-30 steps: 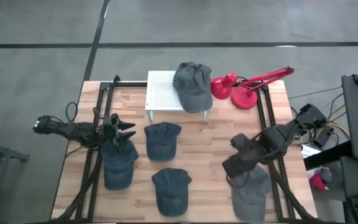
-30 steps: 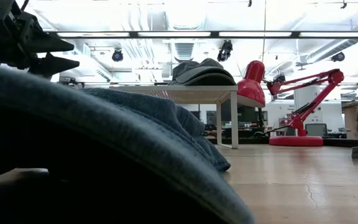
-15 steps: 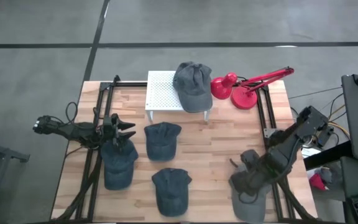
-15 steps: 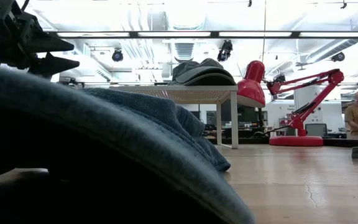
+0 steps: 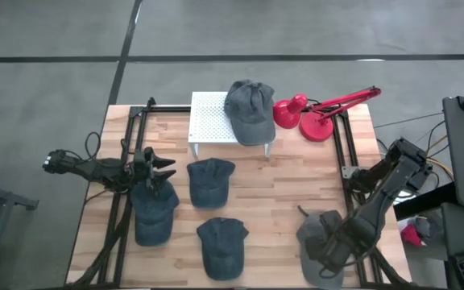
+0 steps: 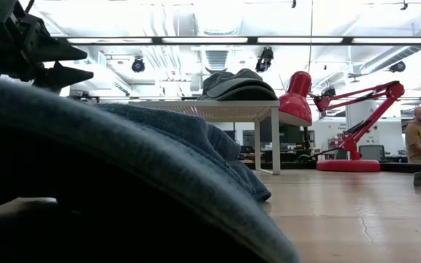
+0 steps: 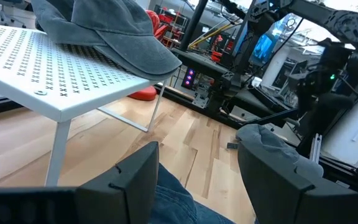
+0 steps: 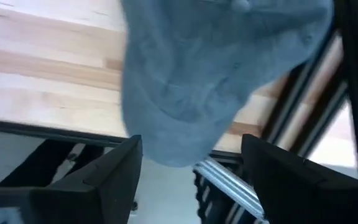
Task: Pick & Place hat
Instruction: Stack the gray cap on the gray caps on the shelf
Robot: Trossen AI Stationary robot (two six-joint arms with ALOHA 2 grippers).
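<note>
the wooden table (image 5: 272, 193) carries several hats. the grey hat (image 5: 319, 235) lies at its near right corner, brim toward the edge. the right gripper (image 5: 334, 251) hovers over it, fingers spread, holding nothing; closing carelessly could drag it overboard. the left gripper (image 5: 161, 167) waits open.

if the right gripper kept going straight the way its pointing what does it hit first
Most likely the grey hat lying at the table's near right corner. The right gripper is open and aimed down at it, with the hat's brim between the fingers. How much gap remains above the fabric is unclear.
</note>
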